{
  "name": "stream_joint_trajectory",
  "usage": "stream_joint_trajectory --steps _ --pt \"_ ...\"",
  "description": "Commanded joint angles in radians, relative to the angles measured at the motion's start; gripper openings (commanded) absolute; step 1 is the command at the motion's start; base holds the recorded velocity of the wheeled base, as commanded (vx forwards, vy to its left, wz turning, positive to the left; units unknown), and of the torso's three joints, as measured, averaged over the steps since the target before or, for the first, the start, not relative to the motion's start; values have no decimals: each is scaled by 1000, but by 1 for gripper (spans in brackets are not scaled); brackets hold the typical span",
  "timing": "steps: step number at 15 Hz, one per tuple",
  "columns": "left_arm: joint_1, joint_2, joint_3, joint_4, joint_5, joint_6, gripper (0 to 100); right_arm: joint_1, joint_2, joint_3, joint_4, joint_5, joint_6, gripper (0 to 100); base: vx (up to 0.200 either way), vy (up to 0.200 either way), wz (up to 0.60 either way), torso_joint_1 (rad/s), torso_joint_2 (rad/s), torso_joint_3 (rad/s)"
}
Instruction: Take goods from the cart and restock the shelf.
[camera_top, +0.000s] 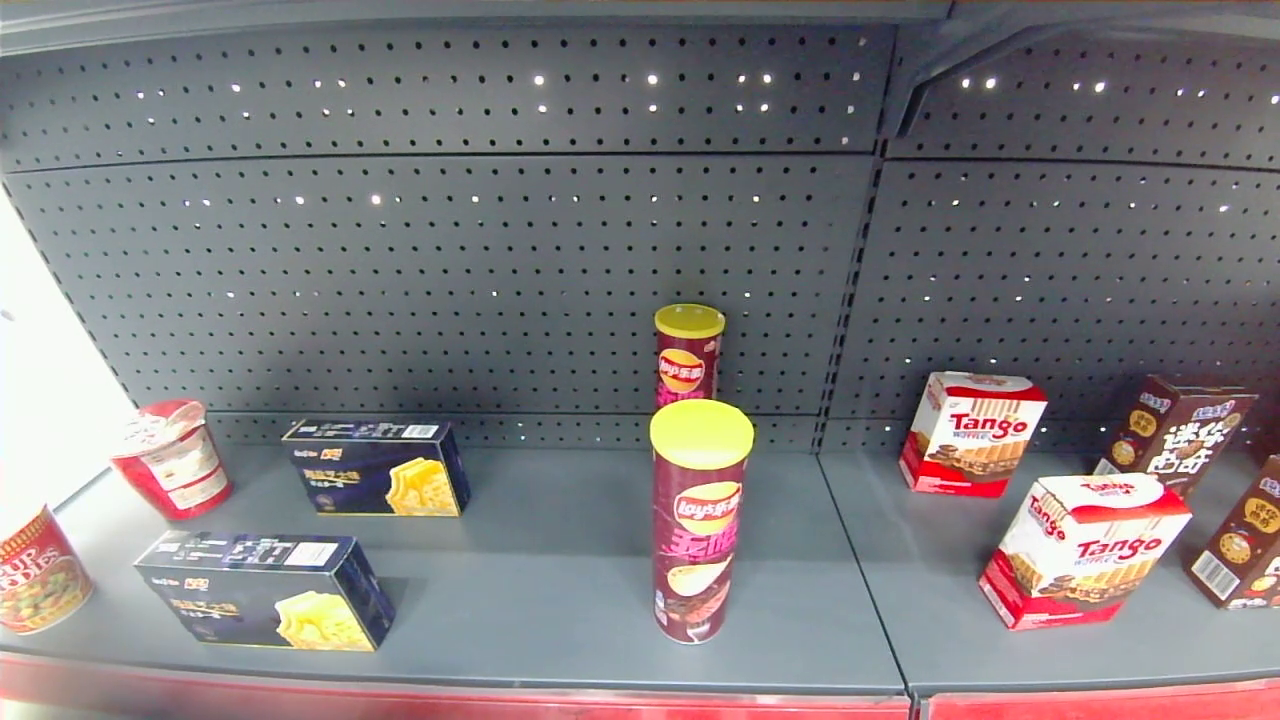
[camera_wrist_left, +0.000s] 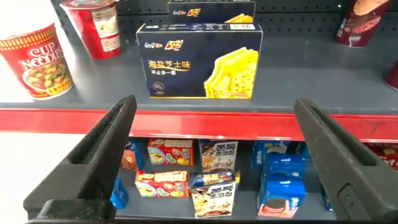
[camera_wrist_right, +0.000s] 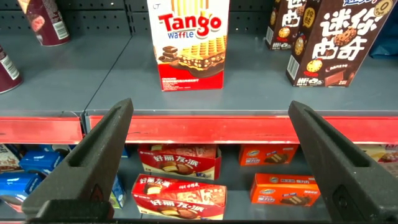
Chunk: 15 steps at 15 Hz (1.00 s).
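While both arms sit low in front of the unit, the grey shelf carries its goods in paired front-and-back rows; centre: front crisp can upright near the edge, rear crisp can upright against the pegboard back, the two well apart; to the robot's left of the cans: front blue box and rear blue box, both standing on a long side; further left: red cup behind, noodle cup in front; in the right bay: rear wafer box and front wafer box, both upright, then two brown boxes at the far right. Left gripper: fingers spread wide, nothing between them, held level with the shelf's red front lip, facing the front blue box. Right gripper: fingers likewise spread wide and holding nothing, facing the front wafer box and a brown box. Lower tier beneath the lip holds mixed snack packs.
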Motion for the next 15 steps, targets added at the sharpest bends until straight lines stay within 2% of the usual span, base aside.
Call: stream_joint_trajectory --steps 1,4,15 --pt "0 1 0 0 -1 2 100 0 1 0 0 0 0 100 0 0 0 0 0 0" --pt "0 1 0 0 5 -5 100 0 1 0 0 8 -3 100 -200 0 0 9 5 1" --pt "0 1 0 0 3 -3 100 0 1 0 0 9 -1 100 0 0 -55 2 1 0"
